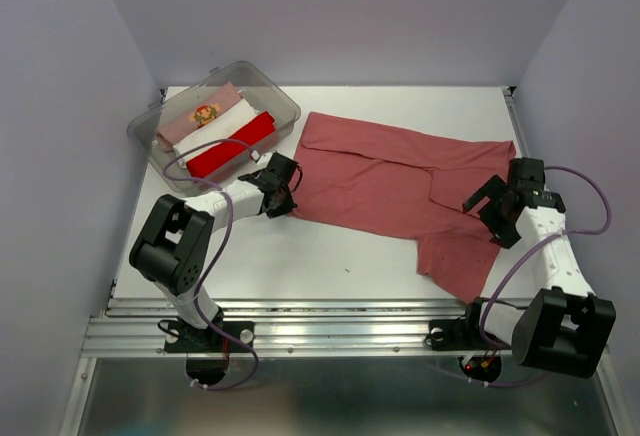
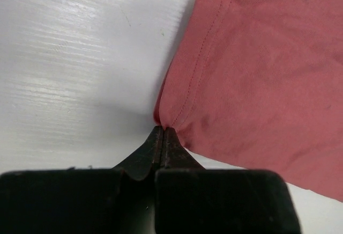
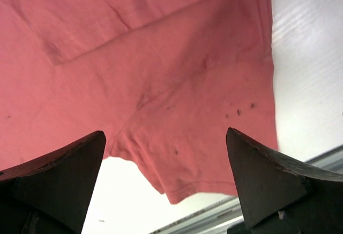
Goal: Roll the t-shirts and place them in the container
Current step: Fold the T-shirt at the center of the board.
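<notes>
brick-red t-shirt (image 1: 390,181) lies spread, rumpled, beside three rolled tees (image 1: 222,131).

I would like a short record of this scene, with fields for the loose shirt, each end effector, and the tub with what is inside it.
loose shirt: brick-red t-shirt, spread out, not yet rolled
left end effector: shut, pinching the shirt's edge
right end effector: open, over the shirt's other end, holding nothing
tub: clear plastic, far left, beside the shirt
tub contents: pink roll, white roll, red roll
</notes>
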Robot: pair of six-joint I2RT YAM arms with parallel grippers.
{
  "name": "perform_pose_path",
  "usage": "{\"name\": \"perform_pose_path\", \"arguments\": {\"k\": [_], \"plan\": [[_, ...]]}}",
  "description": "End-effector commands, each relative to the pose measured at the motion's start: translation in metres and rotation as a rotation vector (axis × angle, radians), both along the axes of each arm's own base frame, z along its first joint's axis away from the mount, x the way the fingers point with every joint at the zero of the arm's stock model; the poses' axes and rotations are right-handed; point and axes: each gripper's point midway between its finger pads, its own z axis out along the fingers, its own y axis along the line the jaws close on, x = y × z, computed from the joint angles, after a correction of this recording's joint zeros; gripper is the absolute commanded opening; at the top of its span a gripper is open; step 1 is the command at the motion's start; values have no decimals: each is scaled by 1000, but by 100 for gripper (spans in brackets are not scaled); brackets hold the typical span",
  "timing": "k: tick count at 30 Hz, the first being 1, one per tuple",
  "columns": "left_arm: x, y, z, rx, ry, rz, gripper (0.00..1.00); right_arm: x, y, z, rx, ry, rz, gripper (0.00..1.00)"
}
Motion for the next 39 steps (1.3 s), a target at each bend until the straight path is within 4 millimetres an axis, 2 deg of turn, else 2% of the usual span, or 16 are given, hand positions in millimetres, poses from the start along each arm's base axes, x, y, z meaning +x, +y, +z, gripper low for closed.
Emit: {"name": "perform_pose_path", "arguments": {"k": [1, 5, 7, 9, 14, 18, 24, 25, 27, 28, 29, 30, 34, 36, 39], "plan": [[18, -10, 40, -37, -101, -22, 0, -19, 11, -2, 77, 109, -61, 99], [23, -12, 46, -34, -113, -38, 0, -33, 29, -18, 172, 165, -58, 94], [26, -12, 50, -29, -122, -43, 0, -44, 36, -29, 206, 200, -70, 88], [27, -13, 51, -24, -123, -48, 0, -52, 37, -36, 211, 231, -98, 78], [31, -16, 51, -19, -119, -70, 0, -70, 36, -51, 206, 315, -161, 76], [34, -17, 50, -10, -115, -75, 0, -74, 40, -62, 221, 350, -189, 65], [38, -17, 50, -2, -115, -80, 0, -82, 42, -81, 230, 391, -225, 60], [39, -17, 50, -1, -115, -82, 0, -82, 41, -83, 227, 393, -231, 55], [39, -18, 50, 0, -112, -84, 0, -82, 40, -88, 224, 390, -235, 51], [40, -16, 50, 3, -113, -81, 0, -82, 41, -89, 225, 389, -238, 43], [40, -16, 51, 3, -113, -82, 0, -83, 35, -90, 196, 391, -248, 39], [40, -16, 52, 3, -116, -82, 0, -79, 33, -88, 185, 371, -248, 29], [43, -15, 58, 2, -128, -80, 0, -65, 27, -79, 162, 305, -233, 8], [45, -15, 60, 0, -132, -80, 0, -58, 26, -75, 161, 280, -221, 1], [45, -14, 60, 2, -132, -80, 0, -54, 28, -73, 166, 261, -184, 1]]}}
